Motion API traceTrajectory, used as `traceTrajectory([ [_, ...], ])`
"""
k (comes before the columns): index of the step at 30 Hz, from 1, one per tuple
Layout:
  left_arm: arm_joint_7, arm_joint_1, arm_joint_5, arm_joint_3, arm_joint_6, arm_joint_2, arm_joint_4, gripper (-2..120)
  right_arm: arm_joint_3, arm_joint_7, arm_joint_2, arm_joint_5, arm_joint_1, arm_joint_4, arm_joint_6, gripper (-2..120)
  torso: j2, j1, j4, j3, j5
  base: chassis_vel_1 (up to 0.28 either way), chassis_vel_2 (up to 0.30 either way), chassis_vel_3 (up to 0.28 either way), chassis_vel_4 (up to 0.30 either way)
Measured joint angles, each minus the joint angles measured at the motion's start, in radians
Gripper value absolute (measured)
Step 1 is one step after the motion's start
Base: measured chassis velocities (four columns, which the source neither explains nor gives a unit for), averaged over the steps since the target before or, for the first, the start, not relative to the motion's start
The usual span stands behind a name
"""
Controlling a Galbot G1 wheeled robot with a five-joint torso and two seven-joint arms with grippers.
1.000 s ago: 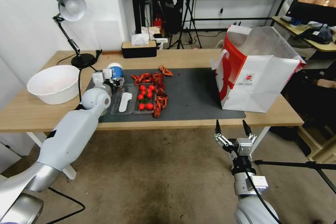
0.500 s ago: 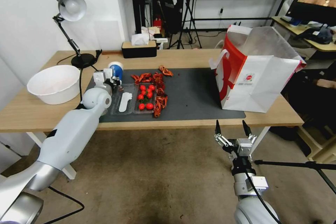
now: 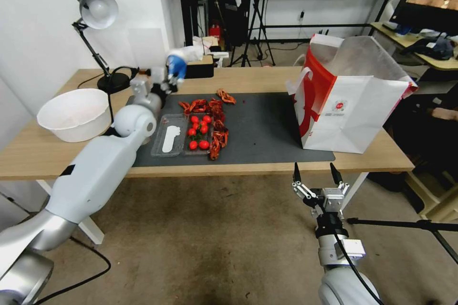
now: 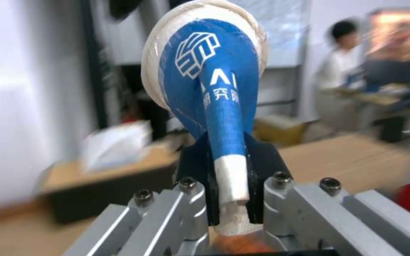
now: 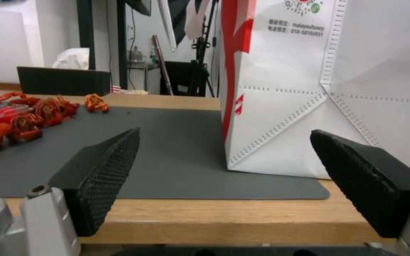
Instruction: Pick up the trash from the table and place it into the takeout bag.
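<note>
— What colours am I getting on the cup?

— I see the paper cup [image 4: 210,89] as blue with white lettering and a white rim. The mat [image 3: 267,128] is dark grey on the light wood table [image 3: 57,152].

— And the bag?

— My view has the takeout bag [image 3: 353,109] white with red sides, a small red logo, and silver lining.
</note>
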Motion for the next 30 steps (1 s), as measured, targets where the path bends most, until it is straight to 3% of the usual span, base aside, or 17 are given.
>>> traceTrajectory([
  [8, 0.054, -0.066, -0.06, 0.081, -0.045, 0.005, -0.081, 9, 0.001, 0.0, 0.002, -0.001, -0.003, 0.0, 0.0, 92, 0.0, 0.0, 0.0, 0.0, -0.0001, 0.0, 0.0, 0.0, 0.0],
  [11, 0.094, -0.13, -0.106, 0.147, -0.068, -0.002, -0.128, 9, 0.006, 0.0, 0.003, -0.001, -0.008, 0.002, 0.0, 92, 0.0, 0.0, -0.0002, 0.0, 0.0003, 0.0, 0.0, 0.0, 0.0],
  [13, 0.134, -0.218, -0.147, 0.234, -0.092, -0.024, -0.157, 9, 0.01, 0.001, 0.005, -0.002, -0.012, 0.007, 0.0, 92, 0.0, 0.0, 0.0001, 0.0, 0.0001, 0.0, 0.0, 0.0, 0.0],
  [17, 0.204, -0.281, -0.193, 0.296, -0.127, -0.05, -0.161, 9, 0.011, 0.001, 0.007, -0.003, -0.012, 0.011, 0.0, 92, 0.0, 0.0, 0.0, 0.0, 0.0001, 0.0, 0.0, 0.0, 0.0],
  [19, 0.254, -0.367, -0.231, 0.388, -0.154, -0.099, -0.137, 9, 0.011, 0.001, 0.008, -0.005, -0.011, 0.014, -0.002, 92, 0.0, 0.0, 0.0, 0.0, 0.0001, 0.0, 0.0, 0.0, 0.0],
  [22, 0.261, -0.418, -0.236, 0.443, -0.158, -0.154, -0.098, 9, 0.012, 0.001, 0.009, -0.007, -0.011, 0.015, -0.002, 92, 0.0, 0.0, 0.0002, 0.0, 0.0, 0.0, 0.0, 0.0, 0.0],
  [23, 0.261, -0.418, -0.236, 0.443, -0.158, -0.154, -0.098, 9, 0.012, 0.001, 0.009, -0.007, -0.011, 0.015, -0.002, 92, 0.0, 0.0, 0.0002, 0.0, 0.0, 0.0, 0.0, 0.0, 0.0],
  [25, 0.268, -0.467, -0.236, 0.497, -0.167, -0.251, -0.026, 9, 0.012, 0.001, 0.013, -0.01, -0.01, 0.017, -0.002, 92, 0.0, 0.0, -0.0001, 0.0, 0.0002, 0.0, 0.0, 0.0, 0.0],
  [30, 0.27, -0.494, -0.232, 0.533, -0.172, -0.324, 0.028, 9, 0.014, 0.002, 0.019, -0.012, -0.008, 0.017, -0.003, 92, 0.0, 0.0, 0.0001, 0.0, 0.0001, 0.0, 0.0, 0.0, 0.0],
])
